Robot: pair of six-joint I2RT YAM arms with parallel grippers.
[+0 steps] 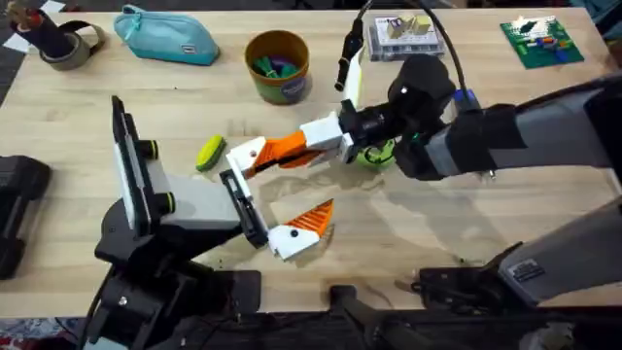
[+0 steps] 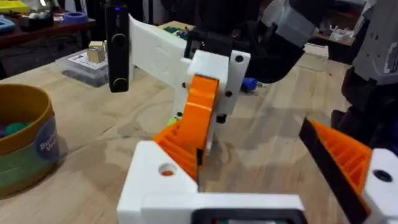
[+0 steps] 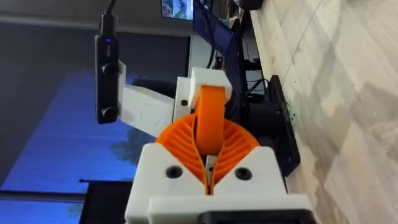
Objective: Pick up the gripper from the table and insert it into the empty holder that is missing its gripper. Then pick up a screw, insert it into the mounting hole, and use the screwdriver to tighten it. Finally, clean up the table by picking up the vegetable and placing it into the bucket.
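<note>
Overhead, right gripper (image 1: 292, 146): reaches in from the right to mid-table, its orange pads closed together, held roughly level well above the wood.
Overhead, holder (image 1: 248, 156): white mount at the upper end of the black rail; the right gripper's tip touches or nearly touches it, hard to say which.
Overhead, twin mount (image 1: 296, 233): carries the ribbed orange finger at the rail's lower end.
Overhead, vegetable (image 1: 210, 153): lies on the table just left of the holder.
Overhead, bucket (image 1: 277, 65): upright near the far edge, well apart from the vegetable, small coloured items inside.
Left wrist, left gripper (image 2: 273, 180): fingers spread wide, holding nothing; the right gripper hangs ahead over the wood.
Left wrist, bucket (image 2: 25, 140): stands off to one side.
Right wrist, pads (image 3: 180, 146): pressed against each other, the left gripper's finger across their tips.
</note>
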